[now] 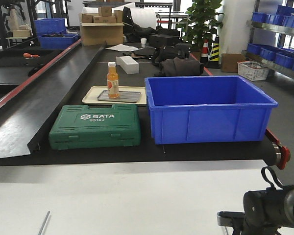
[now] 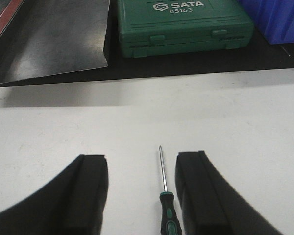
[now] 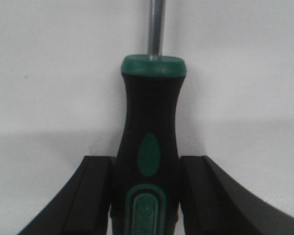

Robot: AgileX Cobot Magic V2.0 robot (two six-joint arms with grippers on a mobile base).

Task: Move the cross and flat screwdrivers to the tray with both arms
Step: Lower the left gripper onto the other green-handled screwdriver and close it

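Note:
In the left wrist view one screwdriver (image 2: pixel 165 210), with a black-and-green handle and thin steel shaft, lies on the white table. My left gripper (image 2: pixel 141 157) is open but not yet around it, and the screwdriver lies closer to the right finger (image 2: pixel 193 181). In the right wrist view my right gripper (image 3: pixel 146 164) is shut on the handle of the other screwdriver (image 3: pixel 149 127), whose shaft points away. In the front view a steel shaft (image 1: pixel 44 223) shows at the lower left and the right arm (image 1: pixel 272 208) at the lower right. The matt-grey tray is out of view.
Beyond the white table (image 1: pixel 137 196) a black bench holds a green SATA case (image 1: pixel 95 127), a blue bin (image 1: pixel 208 107), and a beige tray (image 1: pixel 90 95) holding a small shiny steel tray and an orange bottle (image 1: pixel 112 81). The green case also shows in the left wrist view (image 2: pixel 181 24).

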